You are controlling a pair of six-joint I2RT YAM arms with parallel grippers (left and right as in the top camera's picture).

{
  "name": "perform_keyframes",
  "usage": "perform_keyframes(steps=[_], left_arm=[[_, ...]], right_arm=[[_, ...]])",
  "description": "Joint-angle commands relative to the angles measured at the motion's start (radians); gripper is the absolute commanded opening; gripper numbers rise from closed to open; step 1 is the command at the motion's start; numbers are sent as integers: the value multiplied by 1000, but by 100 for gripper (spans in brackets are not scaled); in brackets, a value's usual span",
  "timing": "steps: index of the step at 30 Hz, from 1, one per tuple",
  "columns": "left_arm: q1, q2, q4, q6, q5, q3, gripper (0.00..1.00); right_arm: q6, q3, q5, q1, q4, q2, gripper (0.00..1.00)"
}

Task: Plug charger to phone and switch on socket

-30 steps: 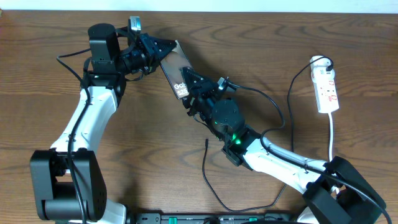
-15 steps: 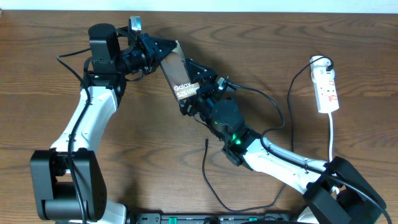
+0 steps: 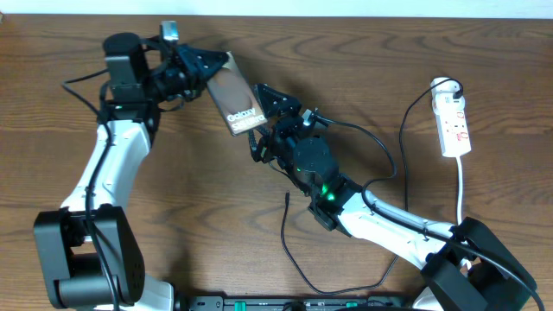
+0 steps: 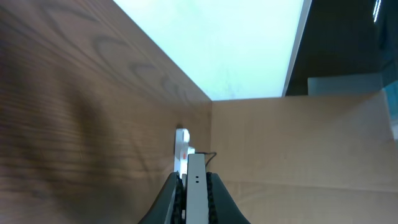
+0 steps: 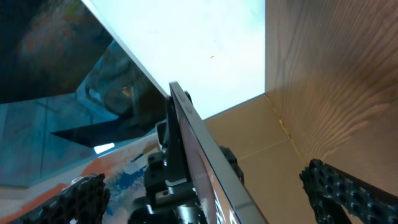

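The phone (image 3: pixel 235 97) sits at the upper middle of the table (image 3: pixel 173 216), angled so its far end points up-left and its lettered end down-right, with the white lettering facing the overhead camera. The left gripper (image 3: pixel 216 69) is clamped on its far end. In the left wrist view the slab shows edge-on as a pale strip pinched tight between the two fingers (image 4: pixel 169 194). The phone looks raised and tilted rather than flat on the wood, though the overhead view does not show clearly whether its lower end touches the table. The right gripper (image 3: pixel 262 121) is at that lettered end with its jaws spread wide and holding nothing. Its wrist camera shows the two ridged pads (image 5: pixel 339 186) far out on either side, well apart from the phone's thin edge between them. The charger (image 3: pixel 298 268) lies loose on the wood below the right arm, well apart from the phone. Its small plug tip (image 3: pixel 286 197) points up and its thin cable loops down toward the table's near edge. The socket (image 3: pixel 454 121) lies at the far right, lengthwise, with a white plug head (image 3: pixel 443 86) at its top end and a white cord (image 3: pixel 460 186) running down from it.
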Motion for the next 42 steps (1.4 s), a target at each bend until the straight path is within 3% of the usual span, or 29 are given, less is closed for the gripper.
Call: perform_keyframes(steps=[1, 17, 26, 34, 38, 42], left_arm=[[54, -13, 11, 0, 63, 1, 7], [201, -13, 20, -2, 179, 1, 7], [291, -13, 130, -2, 385, 1, 7], [321, -13, 328, -1, 529, 1, 7], [321, -13, 424, -2, 566, 1, 7], [321, -13, 426, 23, 566, 1, 7]], right_arm=[[-3, 19, 9, 5, -6, -15, 99], [-18, 19, 9, 4, -51, -15, 99], [-439, 19, -2, -23, -74, -15, 82], [-868, 19, -201, -99, -57, -15, 64], [-993, 19, -351, -161, -61, -15, 56], [-1026, 19, -463, -225, -92, -15, 52]])
